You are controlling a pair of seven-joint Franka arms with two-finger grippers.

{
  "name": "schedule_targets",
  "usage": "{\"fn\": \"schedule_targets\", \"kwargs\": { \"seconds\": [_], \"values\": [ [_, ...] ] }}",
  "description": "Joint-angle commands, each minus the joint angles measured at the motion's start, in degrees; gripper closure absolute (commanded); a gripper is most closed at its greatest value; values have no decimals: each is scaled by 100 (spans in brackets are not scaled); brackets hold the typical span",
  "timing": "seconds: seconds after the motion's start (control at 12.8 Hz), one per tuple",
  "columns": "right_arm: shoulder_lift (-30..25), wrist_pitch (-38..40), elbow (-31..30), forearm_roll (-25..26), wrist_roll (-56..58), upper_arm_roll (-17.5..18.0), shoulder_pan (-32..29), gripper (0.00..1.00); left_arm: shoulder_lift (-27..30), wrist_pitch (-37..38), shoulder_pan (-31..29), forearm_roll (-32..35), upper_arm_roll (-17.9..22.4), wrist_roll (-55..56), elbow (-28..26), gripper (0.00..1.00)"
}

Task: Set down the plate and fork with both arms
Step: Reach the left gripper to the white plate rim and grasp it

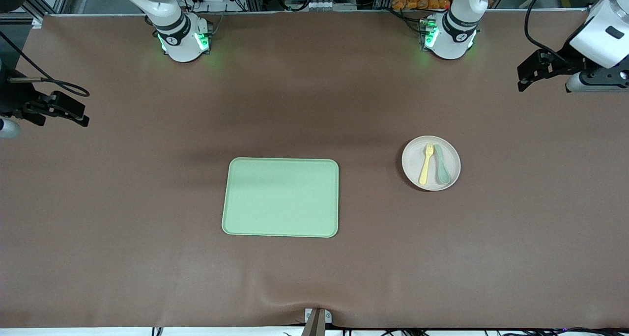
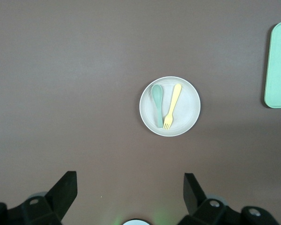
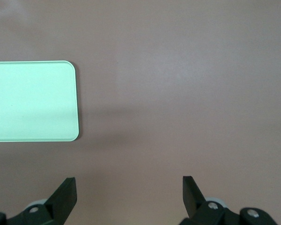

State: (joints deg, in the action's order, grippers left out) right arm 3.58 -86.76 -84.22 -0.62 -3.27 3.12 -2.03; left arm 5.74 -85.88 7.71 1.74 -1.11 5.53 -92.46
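Note:
The pale beige plate (image 1: 411, 160) rests on the brown table toward the left arm's end. The pale yellow fork (image 1: 426, 164) lies on it beside a teal-green spoon (image 1: 442, 165). The left wrist view shows the plate (image 2: 189, 105), the fork (image 2: 172, 107) and the spoon (image 2: 157, 105). My left gripper (image 1: 525, 78) is open and empty, up over the table's left-arm end, apart from the plate; its wrist view shows it (image 2: 129, 187) too. My right gripper (image 1: 78, 114) is open and empty over the right-arm end, and shows in its wrist view (image 3: 129, 187).
A rectangular light-green tray (image 1: 281, 197) lies at the table's middle, nearer the front camera than the plate. It has nothing on it. Its edge shows in the left wrist view (image 2: 278, 65) and its corner in the right wrist view (image 3: 33, 101).

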Motion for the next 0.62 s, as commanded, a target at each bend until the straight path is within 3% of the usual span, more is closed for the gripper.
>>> {"fn": "schedule_targets", "kwargs": {
  "seconds": [0.0, 0.16, 0.31, 0.55],
  "values": [
    [29, 63, 81, 0, 55, 48, -79, 0, -125, 19, 29, -7, 32, 27, 167, 0],
    [29, 63, 81, 0, 55, 48, -79, 0, -466, 19, -15, -6, 41, -60, 246, 0],
    [29, 63, 81, 0, 55, 48, -79, 0, -1002, -225, -181, -103, 49, -53, -24, 0],
    [37, 63, 81, 0, 55, 48, -70, 0, -1110, -2144, -270, -112, 32, -61, -1462, 0]
  ]
}}
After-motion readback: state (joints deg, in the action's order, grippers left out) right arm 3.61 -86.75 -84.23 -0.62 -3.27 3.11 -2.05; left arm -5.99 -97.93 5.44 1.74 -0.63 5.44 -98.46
